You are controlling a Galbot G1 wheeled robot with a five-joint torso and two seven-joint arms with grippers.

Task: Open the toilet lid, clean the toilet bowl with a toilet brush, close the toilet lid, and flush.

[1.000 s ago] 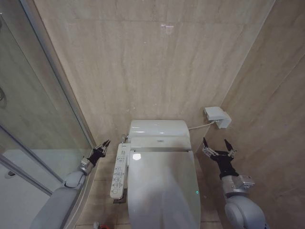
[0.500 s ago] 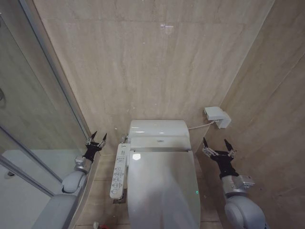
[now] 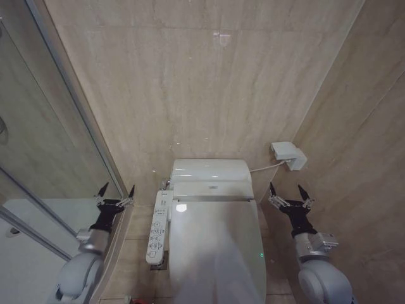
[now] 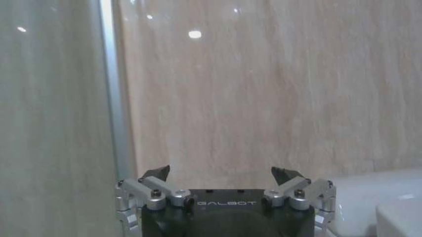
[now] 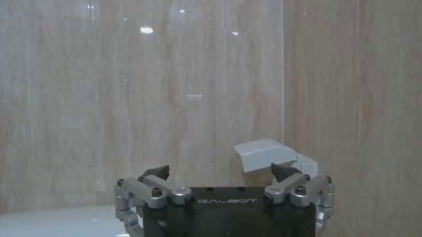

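Toilet lid (image 3: 215, 253): I see it shut flat over the bowl, at 6 o'clock in my head view.
Control panel (image 3: 158, 227): long white button strip, just beside the lid at its 9 o'clock.
Left gripper (image 3: 115, 193): raised near the glass shower door (image 3: 38, 158), at 9 o'clock from the panel, fingers spread, holding nothing.
Right gripper (image 3: 290, 192): at 3 o'clock from the lid, fingers spread, empty.
Wall box (image 3: 288, 154): white, at 12 o'clock above my right gripper.
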